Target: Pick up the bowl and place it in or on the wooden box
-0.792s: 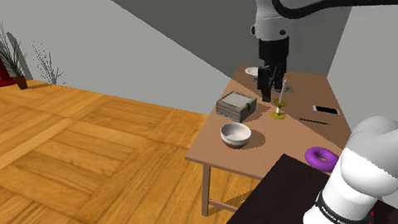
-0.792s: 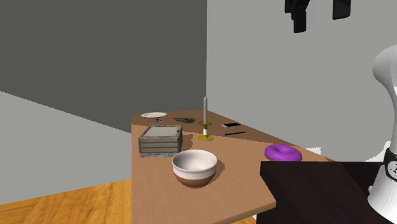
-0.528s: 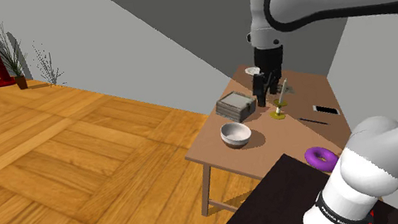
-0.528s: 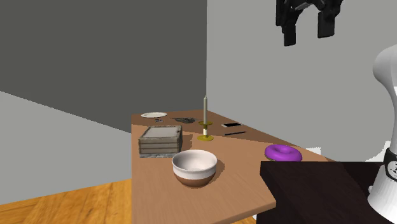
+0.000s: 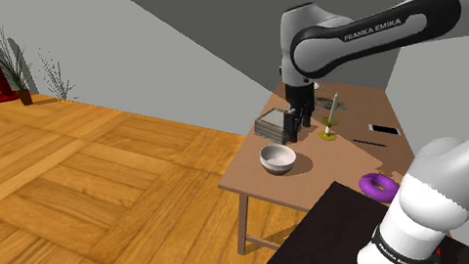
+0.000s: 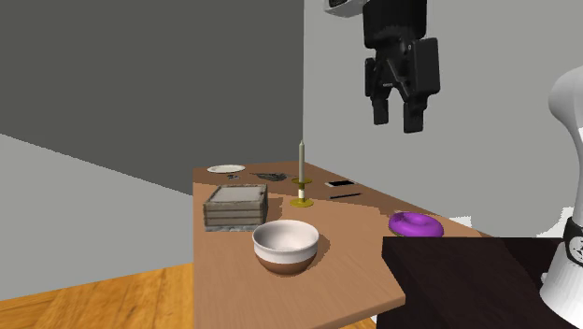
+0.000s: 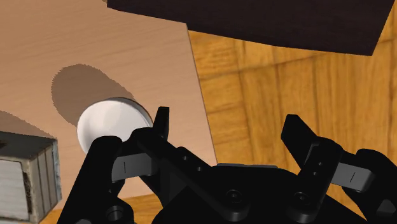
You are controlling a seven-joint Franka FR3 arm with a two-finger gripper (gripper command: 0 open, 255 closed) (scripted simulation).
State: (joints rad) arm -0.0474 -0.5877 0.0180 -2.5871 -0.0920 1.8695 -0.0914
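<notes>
A light brown wooden table (image 6: 308, 290) with a smooth top and slim legs stands on a floor (image 5: 57, 207) of warm wood planks. Near its front edge in the second exterior view sits the bowl (image 6: 286, 247), round and deep, white with a brown band around its base. It stands upright and nothing touches it. Just behind it, with a small gap between, lies the wooden box (image 6: 235, 206), a low, square, grey, weathered crate of slats with a flat, closed top.

The black gripper (image 6: 395, 121) hangs in the air well above the table, its two fingers spread apart and holding nothing. In the wrist view the gripper (image 7: 229, 124) looks straight down. The bowl (image 7: 105, 121) shows there as a white disc partly hidden behind one fingertip, with the box (image 7: 25, 181) near it. The table's straight edge and the plank floor lie between the fingers.

In the shoulder view the gripper (image 5: 293, 132) shows over the box (image 5: 276, 125), and the bowl (image 5: 277, 158) sits near the table's corner.

Farther back stand a thin pale candle (image 6: 301, 168) in a yellow holder, a small white plate (image 6: 226, 169) and a flat phone (image 6: 340, 184). A glossy purple ring (image 6: 416, 223) lies by the dark stand (image 6: 448, 280). Bare tabletop surrounds the bowl on the sides away from the box.
</notes>
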